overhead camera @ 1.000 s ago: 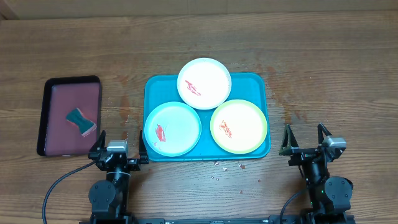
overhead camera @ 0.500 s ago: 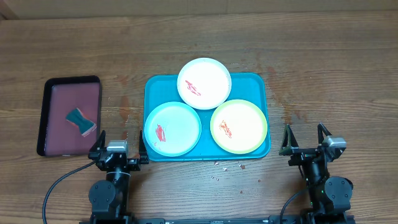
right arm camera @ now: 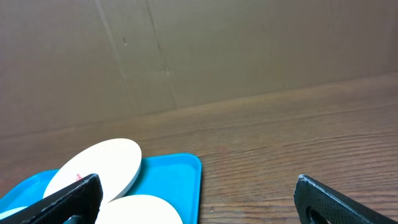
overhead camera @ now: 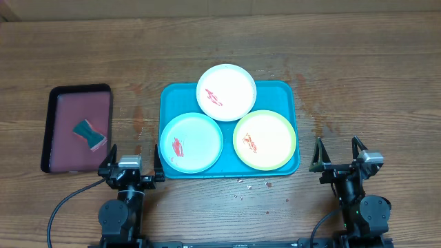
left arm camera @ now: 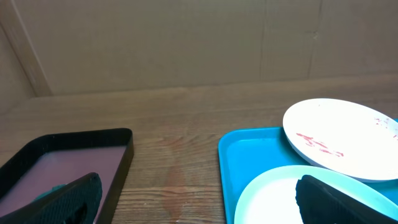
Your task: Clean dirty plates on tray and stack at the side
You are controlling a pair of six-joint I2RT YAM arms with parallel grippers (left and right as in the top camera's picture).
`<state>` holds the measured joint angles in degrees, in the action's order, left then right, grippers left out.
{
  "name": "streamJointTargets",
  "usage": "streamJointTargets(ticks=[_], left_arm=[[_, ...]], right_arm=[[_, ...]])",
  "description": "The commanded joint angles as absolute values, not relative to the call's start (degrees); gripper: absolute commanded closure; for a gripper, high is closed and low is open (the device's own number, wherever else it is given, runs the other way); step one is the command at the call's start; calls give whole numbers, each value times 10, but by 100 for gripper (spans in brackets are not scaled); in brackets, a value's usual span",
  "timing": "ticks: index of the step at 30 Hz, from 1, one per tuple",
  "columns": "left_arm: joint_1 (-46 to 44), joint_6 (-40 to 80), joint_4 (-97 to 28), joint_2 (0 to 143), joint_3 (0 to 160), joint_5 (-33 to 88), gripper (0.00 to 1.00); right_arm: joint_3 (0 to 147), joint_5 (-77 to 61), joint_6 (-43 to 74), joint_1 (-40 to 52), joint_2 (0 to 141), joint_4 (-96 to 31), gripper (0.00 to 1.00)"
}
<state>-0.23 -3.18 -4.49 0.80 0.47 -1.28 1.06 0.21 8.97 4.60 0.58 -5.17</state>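
The teal-blue tray (overhead camera: 175, 96) holds three plates. The white plate (overhead camera: 227, 91) at the back has a red smear. The pale blue plate (overhead camera: 191, 142) at front left has a red smear. The yellow-green plate (overhead camera: 265, 140) at front right has an orange smear. My left gripper (overhead camera: 131, 162) is open at the front left, near the tray's front left corner. My right gripper (overhead camera: 337, 155) is open at the front right, beside the tray. The left wrist view shows the tray (left arm camera: 249, 152), white plate (left arm camera: 341, 139) and blue plate (left arm camera: 273, 199). The right wrist view shows the tray (right arm camera: 171, 177) and white plate (right arm camera: 99, 165).
A black-rimmed maroon tray (overhead camera: 56, 103) lies at the left with a teal sponge (overhead camera: 89, 133) on it. It also shows in the left wrist view (left arm camera: 68, 158). Small red crumbs (overhead camera: 251, 184) lie on the table in front of the teal tray. A cardboard wall stands behind the table.
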Motion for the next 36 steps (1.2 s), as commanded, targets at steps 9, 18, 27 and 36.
streamJointTargets(ticks=[9,18,27,36], left_arm=[[2,-39,-43,3,3,-15,0],[2,-39,-44,3,3,-15,0],[2,-39,-22,3,3,-18,0],[0,79,112,3,3,196,0]], right_arm=[[4,-1,87,49,2,-48,0],[4,-1,87,49,2,-48,0],[4,-1,87,49,2,-48,0],[4,-1,87,49,2,-48,0]])
